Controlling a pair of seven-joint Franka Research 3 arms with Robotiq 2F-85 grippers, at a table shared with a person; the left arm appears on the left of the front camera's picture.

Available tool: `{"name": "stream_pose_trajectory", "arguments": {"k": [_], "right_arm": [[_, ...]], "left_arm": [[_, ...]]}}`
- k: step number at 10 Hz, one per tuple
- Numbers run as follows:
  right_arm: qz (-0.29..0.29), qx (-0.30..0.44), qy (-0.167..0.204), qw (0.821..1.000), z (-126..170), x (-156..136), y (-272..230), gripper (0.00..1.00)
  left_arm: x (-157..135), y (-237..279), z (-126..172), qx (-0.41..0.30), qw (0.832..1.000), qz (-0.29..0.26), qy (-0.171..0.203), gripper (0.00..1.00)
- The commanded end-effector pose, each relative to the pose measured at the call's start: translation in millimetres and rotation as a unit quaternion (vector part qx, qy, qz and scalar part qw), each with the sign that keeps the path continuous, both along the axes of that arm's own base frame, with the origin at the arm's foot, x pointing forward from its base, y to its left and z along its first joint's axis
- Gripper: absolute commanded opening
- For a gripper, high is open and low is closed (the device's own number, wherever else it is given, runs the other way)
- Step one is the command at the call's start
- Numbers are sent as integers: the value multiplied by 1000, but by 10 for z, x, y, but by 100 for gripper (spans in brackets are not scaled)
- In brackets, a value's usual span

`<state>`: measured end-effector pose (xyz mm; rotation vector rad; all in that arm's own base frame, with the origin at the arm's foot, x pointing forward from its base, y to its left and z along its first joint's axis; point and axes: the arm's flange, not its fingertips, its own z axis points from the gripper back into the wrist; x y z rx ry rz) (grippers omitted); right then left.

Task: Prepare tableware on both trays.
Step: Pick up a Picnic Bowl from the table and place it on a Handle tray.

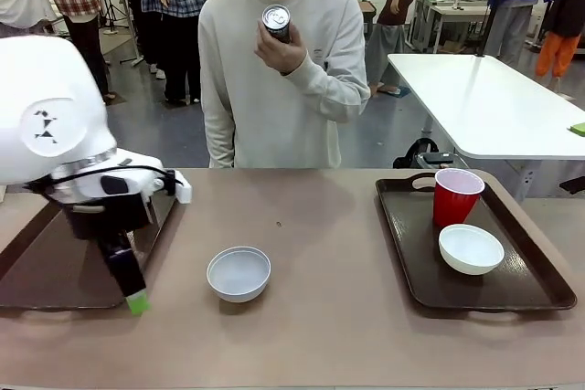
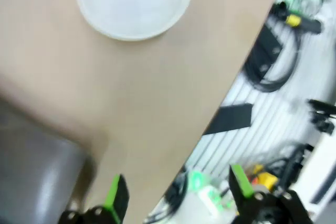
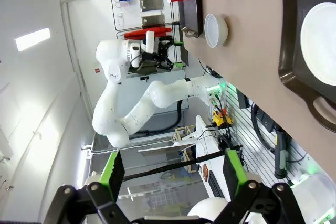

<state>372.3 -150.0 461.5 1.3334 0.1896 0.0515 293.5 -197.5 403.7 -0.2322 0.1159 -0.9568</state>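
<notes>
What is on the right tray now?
On the right tray stand a red cup and a white bowl, close together. The cup's inside is partly visible in the front view.

I can't read any text from here. The slim dark soda can [image 1: 276, 21] in the person's hand [image 1: 281, 50] shows me its silver top, so no logo or lettering is legible. The red plastic cup [image 1: 455, 196] and round white bowls [image 1: 239, 272] look plain, with no print I can make out.
</notes>
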Motion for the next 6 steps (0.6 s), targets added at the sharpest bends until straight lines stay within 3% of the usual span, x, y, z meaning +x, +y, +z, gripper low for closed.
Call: {"name": "stream_pose_trajectory", "arguments": {"k": [1,2,4,6], "right_arm": [[-1,3,8,1000,31,-19,10,99],[-1,3,8,1000,31,-19,10,99],[-1,3,8,1000,31,-19,10,99],[-1,3,8,1000,31,-19,10,99]], "left_arm": [[215,-266,133,-37,999,-6,26,100],[320,-439,34,-35,999,20,17,100],[404,-781,-208,10,988,119,-102,100],[406,-1010,-375,70,964,163,-198,100]]}}
